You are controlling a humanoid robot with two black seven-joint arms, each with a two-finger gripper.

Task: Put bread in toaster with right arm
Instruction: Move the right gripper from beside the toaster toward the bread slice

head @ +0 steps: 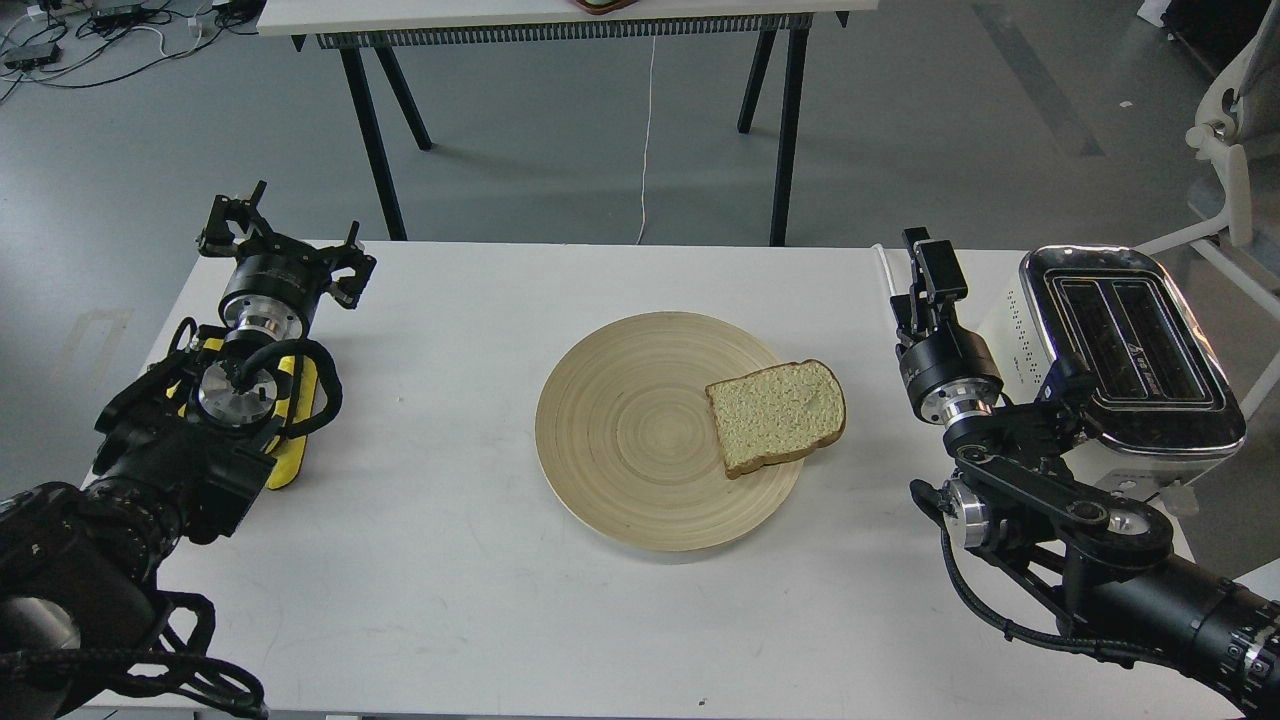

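The bread [778, 414] is a pale tan slice with a brown crust. It lies flat on the right part of a round wooden plate [630, 430]. The toaster [1130, 345] is white with a chrome top and two empty slots. It stands at the table's right edge. My right gripper [925, 272] is a narrow black block, raised between the bread and the toaster, apart from both; its fingers cannot be told apart. My left gripper [287, 243] is at the table's far left with its fingers spread and nothing in it.
A yellow part [292, 420] lies under my left arm at the table's left edge. A white cable [888, 290] runs along the table behind the right gripper. Another table [560, 20] stands beyond, and a white chair [1235, 150] is at the far right.
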